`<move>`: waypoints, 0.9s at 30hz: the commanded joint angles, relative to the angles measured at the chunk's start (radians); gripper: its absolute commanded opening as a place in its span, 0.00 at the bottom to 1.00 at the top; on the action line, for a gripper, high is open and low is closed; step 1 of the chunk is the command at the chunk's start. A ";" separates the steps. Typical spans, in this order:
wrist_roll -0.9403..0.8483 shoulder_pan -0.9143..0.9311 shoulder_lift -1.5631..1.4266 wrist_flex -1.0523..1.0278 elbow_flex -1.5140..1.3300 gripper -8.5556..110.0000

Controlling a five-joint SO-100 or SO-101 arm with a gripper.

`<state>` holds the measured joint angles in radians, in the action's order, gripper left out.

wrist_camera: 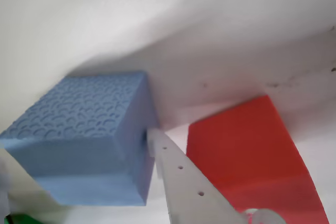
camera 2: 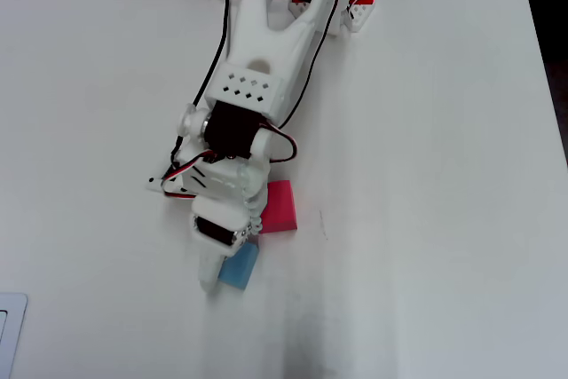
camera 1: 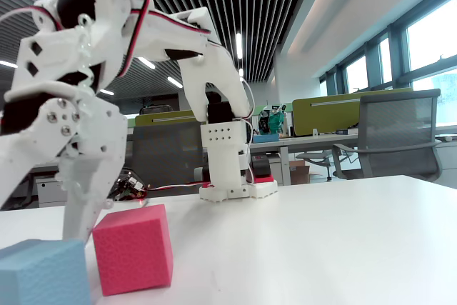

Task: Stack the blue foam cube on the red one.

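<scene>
Sky-blue, finely pitted sponge foam fills the left of my wrist view: the light blue foam cube point(wrist_camera: 86, 140) sits on the white surface point(camera 2: 426, 175), and that cube is my landmark here. One pale finger point(wrist_camera: 184, 179) of my gripper point(wrist_camera: 105, 182) runs up along its right-hand face, its tip touching or just beside the lower edge of that face. The other finger I cannot make out, so I cannot tell whether the jaws bracket the cube or are closed on it.

Just beyond that finger, to the blue cube's right in the wrist view, lies the pinkish-red foam cube point(wrist_camera: 252, 156), close but apart from it. From overhead the blue cube point(camera 2: 240, 265) pokes out below my wrist, with the red one point(camera 2: 280, 208) just above and right of it.

I judge the coming move turns on this: the blue cube must end up between my fingers, then be carried a short way sideways over its red neighbour.
</scene>
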<state>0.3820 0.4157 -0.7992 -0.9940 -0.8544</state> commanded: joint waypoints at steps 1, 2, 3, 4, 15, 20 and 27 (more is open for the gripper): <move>0.003 -0.003 -0.015 0.015 0.046 0.34; 0.003 -0.002 -0.011 0.020 0.046 0.33; 0.003 0.000 -0.009 0.023 0.044 0.32; 0.003 0.002 -0.008 0.025 0.044 0.32; 0.003 0.009 -0.031 0.021 0.046 0.28; 0.003 0.012 -0.153 -0.003 0.031 0.27; 0.003 0.017 -0.390 -0.104 -0.008 0.27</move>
<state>0.3820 0.4310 -1.1014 -1.0891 -0.8713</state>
